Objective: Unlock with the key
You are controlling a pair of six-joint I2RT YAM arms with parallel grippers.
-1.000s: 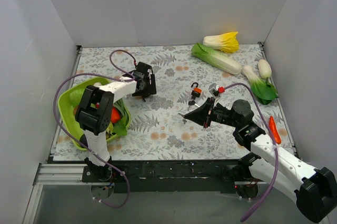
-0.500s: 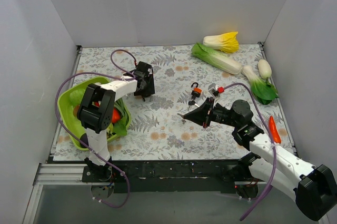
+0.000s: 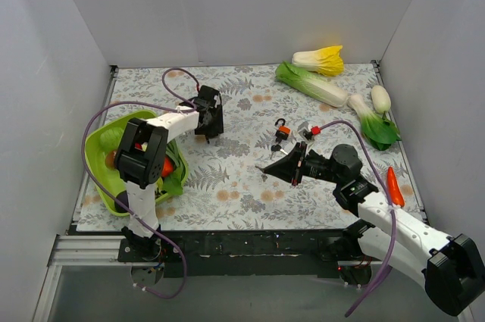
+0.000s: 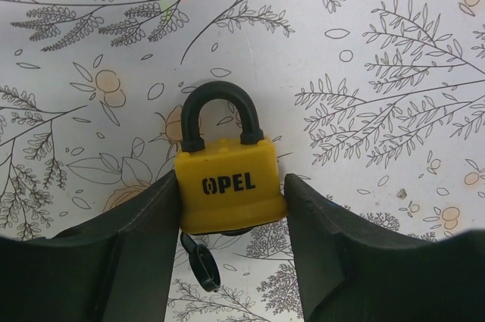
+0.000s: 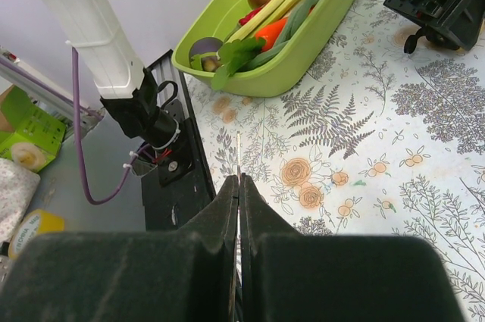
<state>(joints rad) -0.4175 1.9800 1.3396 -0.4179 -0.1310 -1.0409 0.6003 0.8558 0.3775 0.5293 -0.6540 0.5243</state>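
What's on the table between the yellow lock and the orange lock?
Nothing: only bare flowery mat between yellow lock and orange lock, in the top view.

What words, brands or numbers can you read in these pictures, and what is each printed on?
"OPEL": black letters on the front of the yellow padlock.
Orange padlock: too small in the top view to read any marking.
Green box and yellow object off the table, seen in the right wrist view: the print is too blurred to read.
No other text is visible.
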